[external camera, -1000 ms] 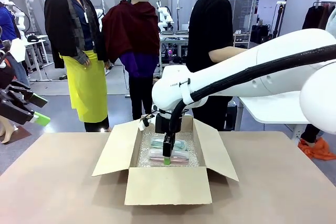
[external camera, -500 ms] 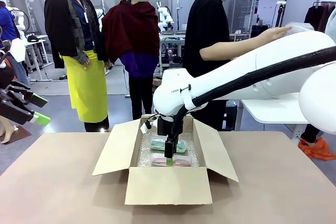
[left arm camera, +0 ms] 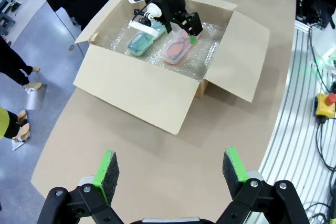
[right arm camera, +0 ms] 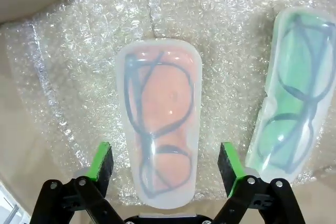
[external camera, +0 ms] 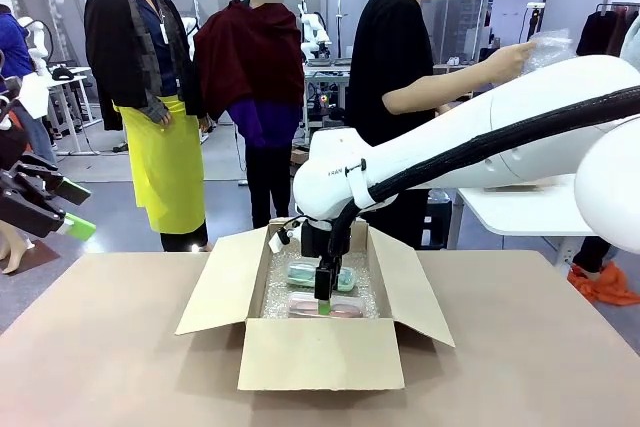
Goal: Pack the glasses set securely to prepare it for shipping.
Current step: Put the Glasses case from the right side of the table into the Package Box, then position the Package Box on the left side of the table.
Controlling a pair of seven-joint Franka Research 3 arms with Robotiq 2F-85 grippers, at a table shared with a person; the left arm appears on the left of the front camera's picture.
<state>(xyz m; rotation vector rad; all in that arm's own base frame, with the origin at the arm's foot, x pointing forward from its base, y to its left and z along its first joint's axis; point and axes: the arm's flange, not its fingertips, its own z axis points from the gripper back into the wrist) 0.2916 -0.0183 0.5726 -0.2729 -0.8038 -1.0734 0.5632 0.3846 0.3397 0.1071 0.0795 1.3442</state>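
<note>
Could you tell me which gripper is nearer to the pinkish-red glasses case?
Right: the right gripper sits open above the pinkish-red case; the left gripper hovers far off, outside the box.

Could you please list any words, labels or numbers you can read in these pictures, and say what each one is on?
Nothing is legible.
Small dark print on the right arm: too small to read.
Cardboard box, pinkish case, green case: no print visible.
</note>
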